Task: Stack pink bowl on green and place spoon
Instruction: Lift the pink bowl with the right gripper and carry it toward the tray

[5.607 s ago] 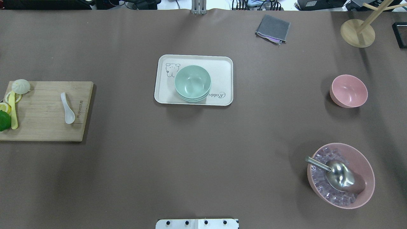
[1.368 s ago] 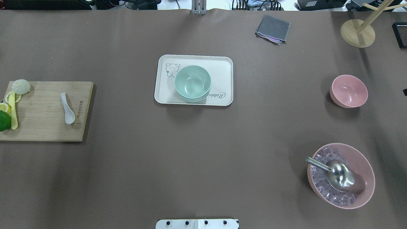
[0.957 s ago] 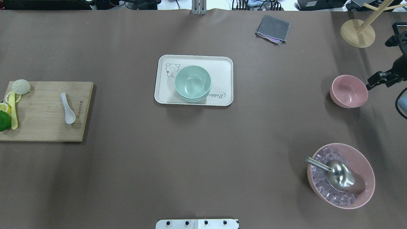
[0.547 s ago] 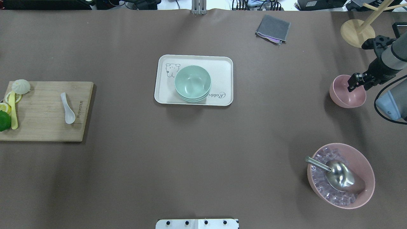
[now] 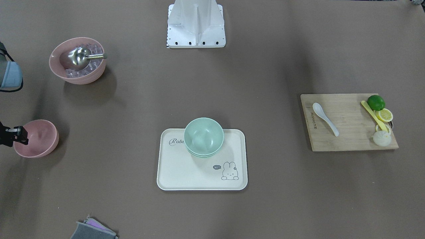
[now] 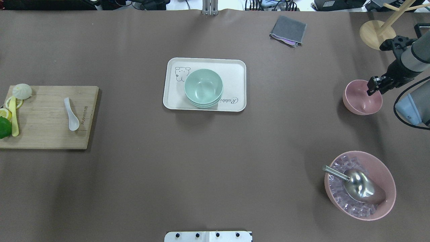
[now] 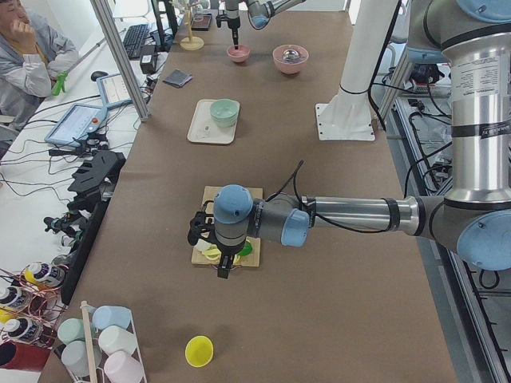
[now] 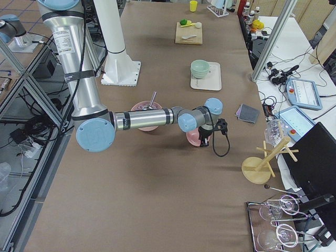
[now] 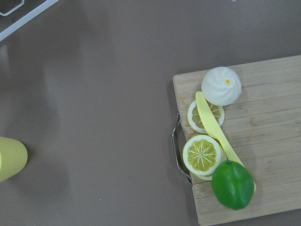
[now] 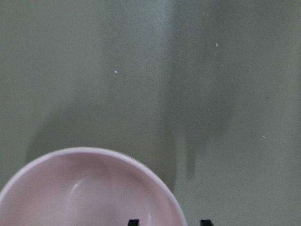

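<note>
The small pink bowl sits at the table's right side, tipped a little; it also shows in the front view. My right gripper is closing at its right rim. In the right wrist view one black fingertip is inside the bowl and the other is outside. The stacked green bowls stand on the cream tray. The white spoon lies on the wooden cutting board. My left gripper hovers over the board's outer end; I cannot tell whether it is open.
A large pink bowl with ice cubes and a metal scoop stands at the near right. A grey cloth and a wooden stand are at the far right. A lime, lemon slices and a bun lie on the board's end. A yellow cup stands nearby.
My right arm has come in from the right and dropped its gripper over the pink bowl's rim. The bowl has shifted a little to the left and tipped.
</note>
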Controlling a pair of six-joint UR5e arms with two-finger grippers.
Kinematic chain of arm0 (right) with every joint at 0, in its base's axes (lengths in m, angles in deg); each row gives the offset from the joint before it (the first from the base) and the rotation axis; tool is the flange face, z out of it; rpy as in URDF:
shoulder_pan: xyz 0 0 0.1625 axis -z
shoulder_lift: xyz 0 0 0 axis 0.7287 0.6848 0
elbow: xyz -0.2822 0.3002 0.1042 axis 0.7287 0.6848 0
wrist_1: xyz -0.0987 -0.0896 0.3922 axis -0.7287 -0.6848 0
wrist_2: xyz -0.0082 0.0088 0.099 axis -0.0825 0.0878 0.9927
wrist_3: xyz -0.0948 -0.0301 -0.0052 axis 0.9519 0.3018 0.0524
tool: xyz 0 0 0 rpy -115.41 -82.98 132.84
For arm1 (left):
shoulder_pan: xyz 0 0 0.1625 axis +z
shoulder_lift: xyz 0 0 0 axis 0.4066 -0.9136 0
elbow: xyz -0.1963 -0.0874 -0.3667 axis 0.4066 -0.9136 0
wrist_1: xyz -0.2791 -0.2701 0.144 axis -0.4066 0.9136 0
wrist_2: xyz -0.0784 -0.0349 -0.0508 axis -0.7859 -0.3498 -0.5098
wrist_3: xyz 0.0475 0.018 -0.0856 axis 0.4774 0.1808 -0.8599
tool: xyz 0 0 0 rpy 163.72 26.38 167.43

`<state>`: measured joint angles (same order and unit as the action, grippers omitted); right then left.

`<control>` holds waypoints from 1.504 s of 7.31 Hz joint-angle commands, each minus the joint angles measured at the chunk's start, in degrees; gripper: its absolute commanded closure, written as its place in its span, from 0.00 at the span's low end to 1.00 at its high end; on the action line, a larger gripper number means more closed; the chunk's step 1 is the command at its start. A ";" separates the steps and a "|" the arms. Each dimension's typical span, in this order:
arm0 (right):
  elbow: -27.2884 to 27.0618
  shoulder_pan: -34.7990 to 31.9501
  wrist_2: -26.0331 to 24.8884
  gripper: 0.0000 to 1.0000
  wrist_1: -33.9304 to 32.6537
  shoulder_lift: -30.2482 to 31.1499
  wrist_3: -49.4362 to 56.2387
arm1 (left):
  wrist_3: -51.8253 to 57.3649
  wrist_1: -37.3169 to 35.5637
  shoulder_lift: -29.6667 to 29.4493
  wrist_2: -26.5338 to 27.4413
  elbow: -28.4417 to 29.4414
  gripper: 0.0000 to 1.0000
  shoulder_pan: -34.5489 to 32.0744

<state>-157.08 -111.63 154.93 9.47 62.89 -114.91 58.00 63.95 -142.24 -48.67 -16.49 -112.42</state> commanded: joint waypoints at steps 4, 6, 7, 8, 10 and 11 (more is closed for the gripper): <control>0.93 -0.10 0.41 1.00 -0.24 -0.44 -1.26 | 0.00 0.02 -0.09 -0.01 0.01 0.02 0.01; -0.29 -0.18 3.03 1.00 -0.67 -2.19 -4.50 | -0.70 0.02 -0.18 0.08 0.10 0.02 1.41; -1.70 -0.53 7.14 1.00 -0.77 -4.03 -9.48 | -6.01 0.37 -0.61 0.16 -0.07 0.03 3.33; -2.58 -0.45 9.53 1.00 -0.68 -8.14 -18.14 | -11.46 3.42 -1.05 0.51 0.01 0.03 7.18; -4.68 3.92 9.12 1.00 -0.77 -17.55 -38.09 | -27.25 8.89 -4.37 4.35 0.45 0.03 15.62; -7.48 7.08 6.68 1.00 -0.68 -18.46 -42.88 | -35.77 8.72 -7.79 5.17 1.15 0.03 20.18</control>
<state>-161.81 -108.04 163.46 8.73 47.45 -149.17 32.66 71.74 -146.43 -45.29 -15.96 -97.71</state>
